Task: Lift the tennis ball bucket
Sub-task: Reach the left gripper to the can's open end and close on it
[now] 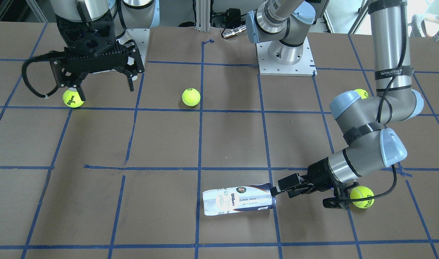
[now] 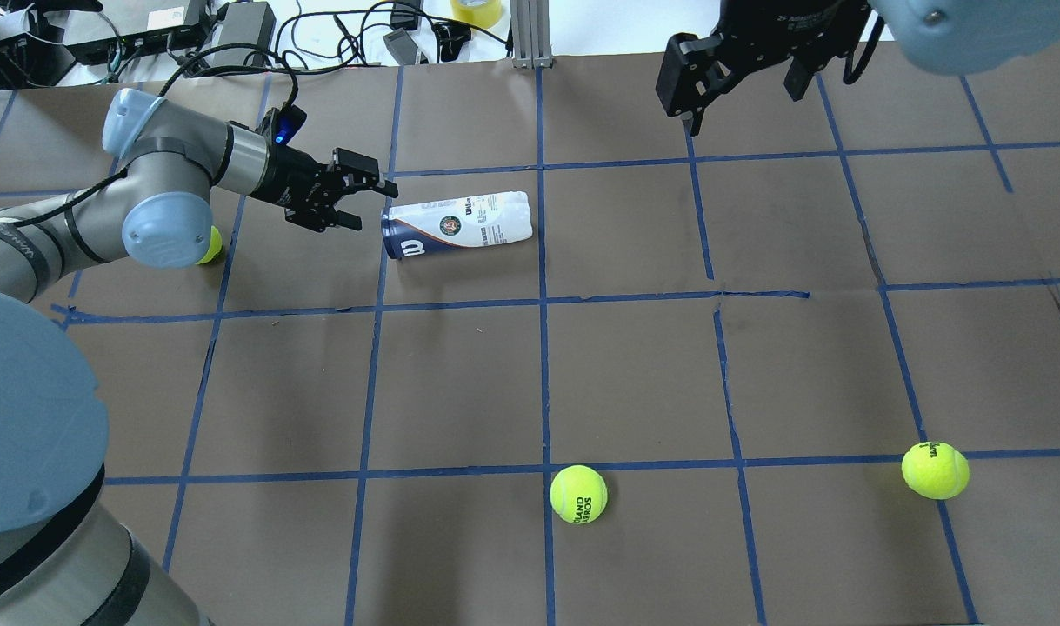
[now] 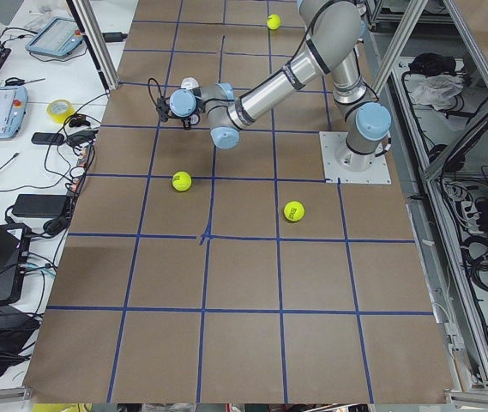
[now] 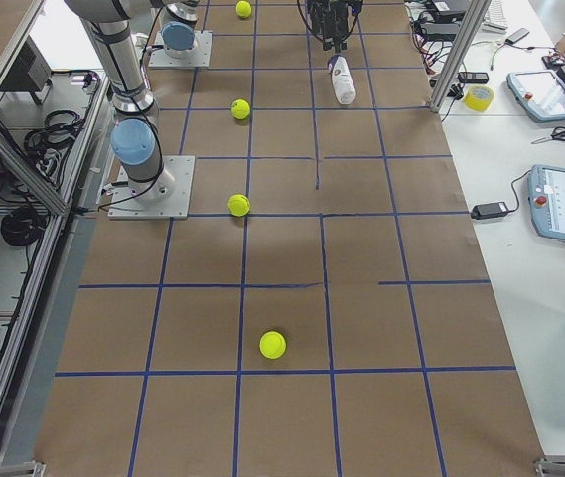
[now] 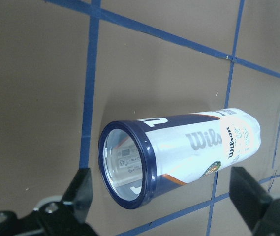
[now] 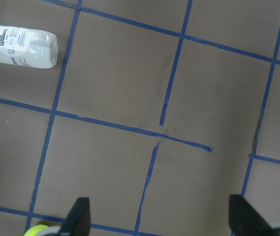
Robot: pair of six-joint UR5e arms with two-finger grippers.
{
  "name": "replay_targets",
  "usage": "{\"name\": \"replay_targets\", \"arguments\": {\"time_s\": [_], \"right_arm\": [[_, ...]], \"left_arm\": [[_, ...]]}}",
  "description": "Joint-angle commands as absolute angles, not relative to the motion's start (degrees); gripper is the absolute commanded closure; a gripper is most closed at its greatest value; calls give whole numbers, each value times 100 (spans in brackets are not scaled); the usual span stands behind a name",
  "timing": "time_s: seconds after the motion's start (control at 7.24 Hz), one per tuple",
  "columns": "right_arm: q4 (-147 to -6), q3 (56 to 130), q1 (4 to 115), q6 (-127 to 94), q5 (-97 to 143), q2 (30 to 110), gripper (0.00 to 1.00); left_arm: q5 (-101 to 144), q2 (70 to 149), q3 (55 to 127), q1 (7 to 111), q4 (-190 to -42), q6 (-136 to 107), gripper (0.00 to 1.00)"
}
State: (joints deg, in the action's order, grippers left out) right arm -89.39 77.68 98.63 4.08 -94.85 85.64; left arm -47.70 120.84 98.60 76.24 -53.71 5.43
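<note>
- Brown paper covers the table (image 2: 460, 382), and blue tape lines (image 2: 543, 348) cut it into squares. Cables and power boxes lie past its far edge.
- The tennis ball can (image 2: 460, 224) lies on its side on the table, at about 11 o'clock from the table's middle in the overhead view. Its navy rim end points to 9 o'clock and its white end to 3 o'clock.
- The left claw (image 2: 375, 207) sits low at 9 o'clock of the can, just beside the rim, and its fingers are spread wide. In the wrist view one finger shows on each side of the rim end, and neither presses on the can.
- The right claw (image 1: 106, 91) hangs above the table at 1 o'clock in the overhead view. It is spread wide and holds nothing.
- One loose ball (image 2: 578, 494) rests at 6 o'clock from the table's middle, and a second ball (image 2: 935, 470) rests at 4 o'clock.
- A third ball (image 2: 208, 245) is half hidden behind the left arm's elbow, at 9 o'clock of the left claw.
</note>
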Motion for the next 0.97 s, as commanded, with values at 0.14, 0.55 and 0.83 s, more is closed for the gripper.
{"name": "replay_targets", "arguments": {"time_s": [0.14,0.55,0.83], "right_arm": [[-8755,7770,9853,-331,-9466,8666,0],[-8684,7770,9870,-483,-9466,8701,0],[-8684,7770,9861,-483,-9457,8727,0]], "left_arm": [[-4570,12261,9879,7769,-5370,492,0],[-4264,12313,9888,7787,-5396,483,9],[-4271,12340,9862,7796,-5432,300,100]]}}
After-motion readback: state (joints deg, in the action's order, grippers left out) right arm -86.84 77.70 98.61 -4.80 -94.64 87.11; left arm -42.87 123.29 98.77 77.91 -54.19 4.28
